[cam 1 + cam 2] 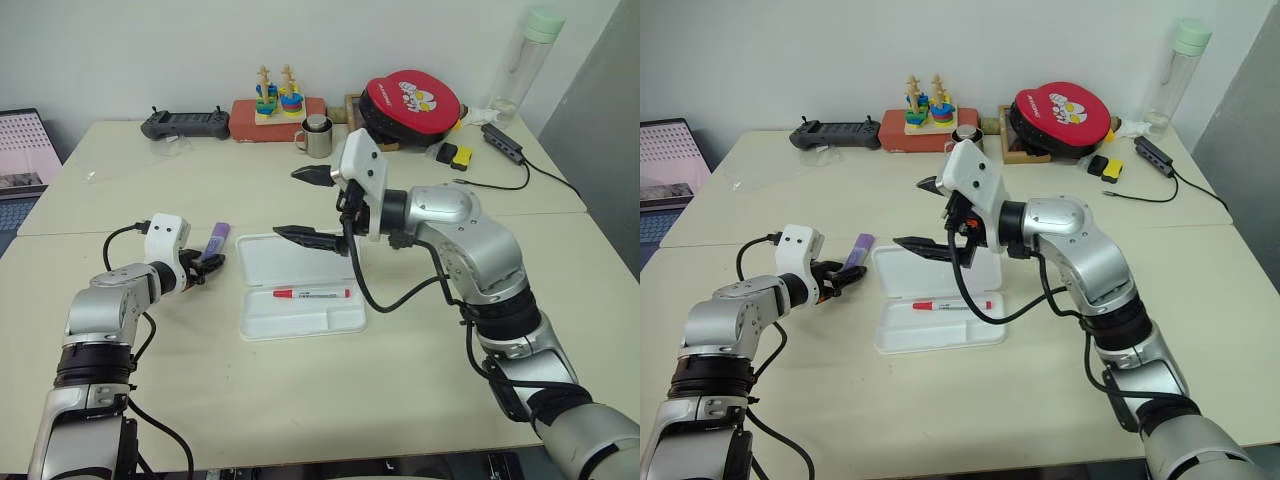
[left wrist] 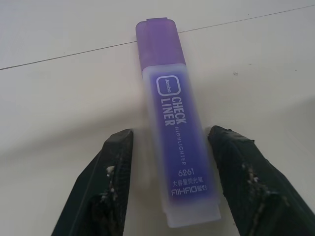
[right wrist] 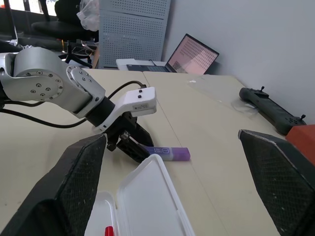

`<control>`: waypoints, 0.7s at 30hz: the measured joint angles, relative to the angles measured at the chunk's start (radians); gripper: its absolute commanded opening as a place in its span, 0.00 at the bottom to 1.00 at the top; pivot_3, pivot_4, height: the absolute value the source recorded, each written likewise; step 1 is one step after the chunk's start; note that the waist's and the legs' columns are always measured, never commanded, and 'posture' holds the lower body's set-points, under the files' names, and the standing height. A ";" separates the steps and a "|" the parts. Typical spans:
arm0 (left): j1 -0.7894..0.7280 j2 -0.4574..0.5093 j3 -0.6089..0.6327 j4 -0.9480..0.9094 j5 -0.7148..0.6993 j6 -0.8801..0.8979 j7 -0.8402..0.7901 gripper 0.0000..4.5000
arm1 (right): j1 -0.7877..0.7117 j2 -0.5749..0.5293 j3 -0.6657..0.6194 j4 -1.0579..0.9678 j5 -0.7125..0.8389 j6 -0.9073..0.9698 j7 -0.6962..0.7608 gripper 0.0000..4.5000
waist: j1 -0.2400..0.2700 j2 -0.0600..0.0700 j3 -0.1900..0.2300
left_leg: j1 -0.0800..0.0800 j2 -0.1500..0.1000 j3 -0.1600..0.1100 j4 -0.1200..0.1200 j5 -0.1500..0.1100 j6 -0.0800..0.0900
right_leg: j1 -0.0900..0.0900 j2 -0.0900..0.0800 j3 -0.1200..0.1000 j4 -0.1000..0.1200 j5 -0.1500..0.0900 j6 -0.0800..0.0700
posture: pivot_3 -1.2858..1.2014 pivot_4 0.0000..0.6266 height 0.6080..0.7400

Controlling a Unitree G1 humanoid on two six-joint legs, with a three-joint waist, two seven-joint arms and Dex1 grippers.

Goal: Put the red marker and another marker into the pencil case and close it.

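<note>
At left of centre in the head view, the purple marker point(image 1: 218, 238) lies flat on the table point(image 1: 300, 400) just left of the open pencil case point(image 1: 300, 285). The left claw point(image 1: 207, 266) reaches its near end — in the left wrist view the two black fingers point(image 2: 110, 162) sit either side of the barrel, narrowed around it with slim gaps, not visibly pinching. The red marker point(image 1: 312, 294) lies inside the case tray. The right claw point(image 1: 305, 205) hangs above the case lid at centre frame, fingers spread wide, holding nothing.
</note>
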 measured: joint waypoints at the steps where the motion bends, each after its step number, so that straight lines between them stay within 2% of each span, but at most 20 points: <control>1: 0.000 -0.002 0.002 0.000 0.000 0.001 0.002 0.40 | 0.000 -0.001 0.000 0.000 0.000 0.000 0.000 1.00 | 0.000 0.000 0.000 | 0.000 0.000 0.000 0.000 0.000 0.000 | 0.000 0.000 0.000 0.000 0.000 0.000 | 0.52 0.24 1.00; 5: 0.002 -0.012 0.017 -0.001 0.001 0.001 0.006 0.27 | 0.000 -0.003 0.000 0.000 0.004 0.000 0.001 1.00 | 0.000 0.000 0.000 | 0.000 0.000 0.000 0.000 0.000 0.000 | 0.000 0.000 0.000 0.000 0.000 0.000 | 0.52 0.24 1.00; 11: -0.001 -0.025 0.021 0.002 0.003 -0.034 0.021 0.27 | 0.001 -0.016 -0.003 0.000 0.012 0.000 0.002 1.00 | 0.000 0.000 0.000 | 0.000 0.000 0.000 0.000 0.000 0.000 | 0.000 0.000 0.000 0.000 0.000 0.000 | 0.52 0.24 1.00; 14: -0.007 -0.018 0.069 -0.071 -0.050 -0.177 -0.100 0.27 | 0.021 -0.046 -0.021 -0.011 0.045 0.013 0.014 1.00 | 0.001 -0.002 0.000 | -0.004 0.001 -0.001 0.001 0.000 0.000 | -0.002 0.000 -0.001 -0.001 0.000 0.000 | 0.52 0.24 1.00; 16: -0.016 0.036 0.105 -0.197 -0.154 -0.204 -0.249 0.27 | 0.041 -0.087 -0.045 -0.035 0.082 0.038 0.037 1.00 | 0.000 -0.003 0.000 | -0.008 0.001 -0.002 0.003 0.000 0.000 | -0.003 -0.001 0.000 -0.002 0.000 0.000 | 0.52 0.24 1.00; 18: -0.008 0.150 0.113 -0.336 -0.236 -0.189 -0.408 0.27 | 0.056 -0.149 -0.068 -0.079 0.126 0.080 0.072 1.00 | -0.008 -0.002 0.000 | -0.007 0.000 -0.002 0.001 0.000 0.000 | -0.003 -0.002 0.000 -0.003 0.000 0.000 | 0.52 0.24 1.00; 21: 0.073 0.283 0.051 -0.482 -0.250 -0.192 -0.578 0.27 | 0.088 -0.275 -0.089 -0.168 0.200 0.170 0.136 1.00 | -0.010 0.005 -0.001 | -0.001 -0.001 0.001 -0.003 0.000 0.000 | -0.001 -0.002 0.001 -0.004 0.000 0.000 | 0.52 0.24 1.00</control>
